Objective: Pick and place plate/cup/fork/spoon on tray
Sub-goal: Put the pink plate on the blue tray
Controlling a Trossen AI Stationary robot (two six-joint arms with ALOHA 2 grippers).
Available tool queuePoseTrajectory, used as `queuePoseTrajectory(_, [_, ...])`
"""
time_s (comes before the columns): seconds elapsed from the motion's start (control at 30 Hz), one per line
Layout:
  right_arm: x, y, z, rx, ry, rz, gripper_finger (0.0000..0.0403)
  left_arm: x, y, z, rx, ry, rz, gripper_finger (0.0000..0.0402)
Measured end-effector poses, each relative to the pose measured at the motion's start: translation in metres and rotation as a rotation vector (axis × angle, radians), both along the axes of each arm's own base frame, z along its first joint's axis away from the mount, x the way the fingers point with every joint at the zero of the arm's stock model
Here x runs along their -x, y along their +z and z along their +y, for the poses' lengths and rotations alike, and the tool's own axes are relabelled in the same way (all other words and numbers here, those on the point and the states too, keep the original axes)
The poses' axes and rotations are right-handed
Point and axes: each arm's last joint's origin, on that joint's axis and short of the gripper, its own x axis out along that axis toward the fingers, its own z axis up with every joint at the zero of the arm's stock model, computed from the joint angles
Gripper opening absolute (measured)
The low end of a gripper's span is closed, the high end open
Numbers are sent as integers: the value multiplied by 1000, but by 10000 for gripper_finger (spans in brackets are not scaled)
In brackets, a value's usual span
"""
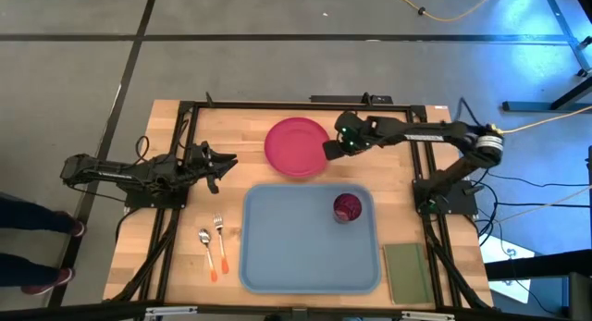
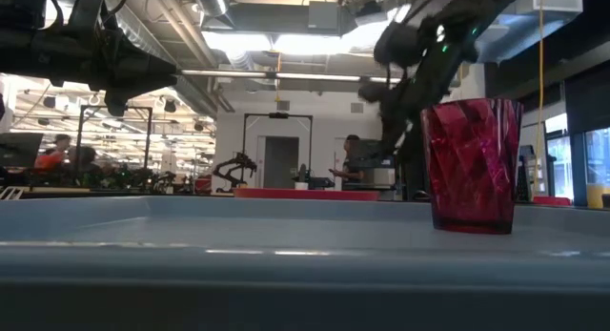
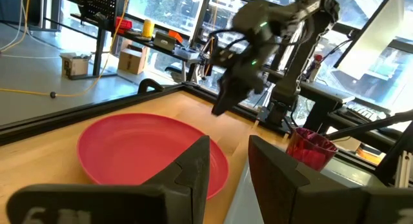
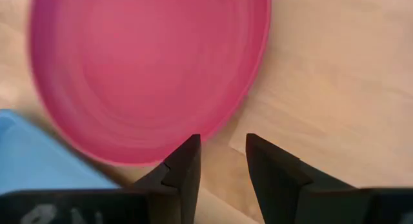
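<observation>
Round flat pink-red plate [image 1: 297,146], upper centre, on wooden desk [image 1: 176,224]; no legible writing. Right gripper [image 1: 332,148] at its rim, jaws apart. Left gripper [image 1: 225,161] centre-left, jaws apart.

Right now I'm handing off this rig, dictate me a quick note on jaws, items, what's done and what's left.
Right gripper: jaws open, empty, at the plate's right edge, not gripping yet.
Left gripper: jaws open, empty, waiting left of the plate.
Done: cup stands upright on the tray, in its upper right part.
Left: plate lies on the table just behind the tray; fork and spoon lie side by side on the table left of the tray. All three are yet to go onto the tray.
An olive green pad lies right of the tray.
</observation>
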Motion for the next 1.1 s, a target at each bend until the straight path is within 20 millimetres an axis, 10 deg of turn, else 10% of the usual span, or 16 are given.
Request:
queuePoseTrajectory(0.87, [-27,-67,-32,-91,16,-38,125,0,0,0,0,0,0,99])
queuePoseTrajectory(1.1, [-30,-70,-33,-103,35,-57,42,0,0,0,0,0,1,99])
